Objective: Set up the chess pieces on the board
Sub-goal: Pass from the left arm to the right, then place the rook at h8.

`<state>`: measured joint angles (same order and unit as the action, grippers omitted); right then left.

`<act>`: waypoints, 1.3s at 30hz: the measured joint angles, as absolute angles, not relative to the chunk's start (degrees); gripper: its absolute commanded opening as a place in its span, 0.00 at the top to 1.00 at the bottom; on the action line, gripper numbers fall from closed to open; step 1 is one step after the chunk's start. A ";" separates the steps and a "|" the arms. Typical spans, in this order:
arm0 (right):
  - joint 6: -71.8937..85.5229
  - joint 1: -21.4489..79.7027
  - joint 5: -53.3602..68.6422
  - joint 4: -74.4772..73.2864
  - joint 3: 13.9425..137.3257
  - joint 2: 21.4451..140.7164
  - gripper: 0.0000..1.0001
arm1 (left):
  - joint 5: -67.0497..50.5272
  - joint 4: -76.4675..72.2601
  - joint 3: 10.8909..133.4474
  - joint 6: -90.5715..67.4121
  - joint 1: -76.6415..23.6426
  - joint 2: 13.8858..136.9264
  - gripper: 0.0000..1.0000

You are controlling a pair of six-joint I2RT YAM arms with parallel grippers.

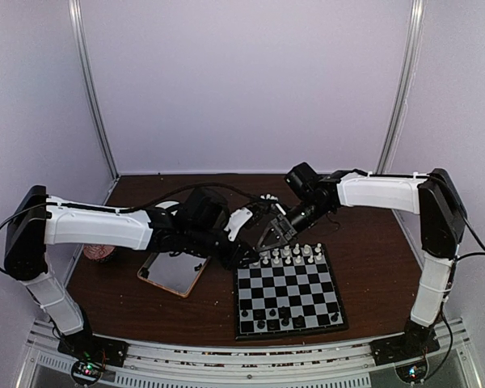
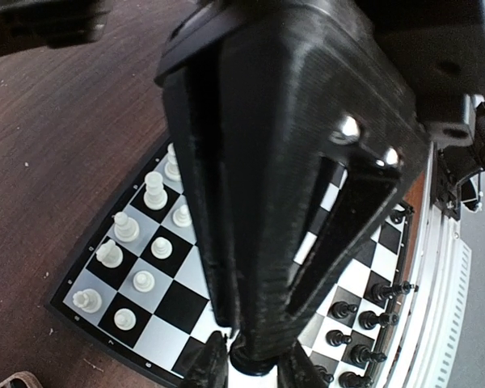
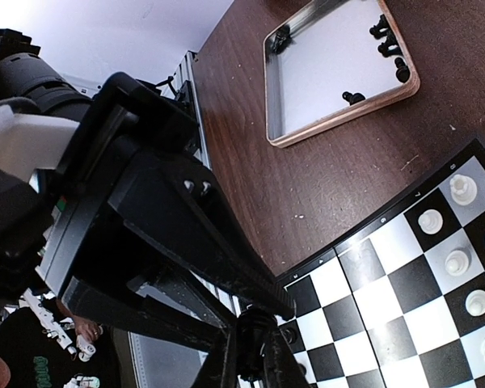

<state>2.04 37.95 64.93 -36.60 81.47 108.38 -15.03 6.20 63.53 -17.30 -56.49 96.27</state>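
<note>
On the near rows of the board [image 1: 288, 288] stood black pieces [image 1: 279, 317], with white pieces [image 1: 291, 255] along the far rows. At its far-left corner the left gripper [image 2: 252, 370] had its tips slightly apart around something dark; I couldn't tell if it gripped. The right gripper [image 3: 250, 368] beside it was closed tight, contents unclear. Off left, the tray [image 3: 339, 125] held a few more black ones.

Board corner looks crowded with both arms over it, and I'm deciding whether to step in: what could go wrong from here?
1. The left fingers and right fingers sit close together over one corner of the board; they could collide.
2. The white pieces stand well below them; a sideways sweep lower down may topple some.
3. A small dark piece seems pinched at the right fingers' tips; it might slip out.
</note>
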 measured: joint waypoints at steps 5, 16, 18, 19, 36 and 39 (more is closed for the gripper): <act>1.78 37.74 64.51 -36.21 80.99 108.09 0.93 | -13.58 6.63 63.55 -17.06 -56.47 96.27 0.65; -3.31 36.60 59.61 -38.30 80.95 103.74 0.93 | -10.31 12.12 60.73 -13.76 -56.47 90.06 0.62; -4.71 36.62 58.08 -39.29 80.95 103.24 0.93 | -9.58 14.37 60.23 -12.53 -56.18 87.46 0.60; -5.61 36.71 57.12 -39.83 80.95 102.89 0.93 | -9.26 15.62 60.03 -11.99 -55.75 85.93 0.59; -21.87 60.03 31.70 -50.24 85.52 98.26 0.93 | -2.57 25.06 66.87 -8.71 -29.02 77.36 0.38; -23.79 64.93 27.97 -51.53 87.05 100.01 0.94 | -4.21 25.61 66.87 -8.23 -26.70 78.78 0.38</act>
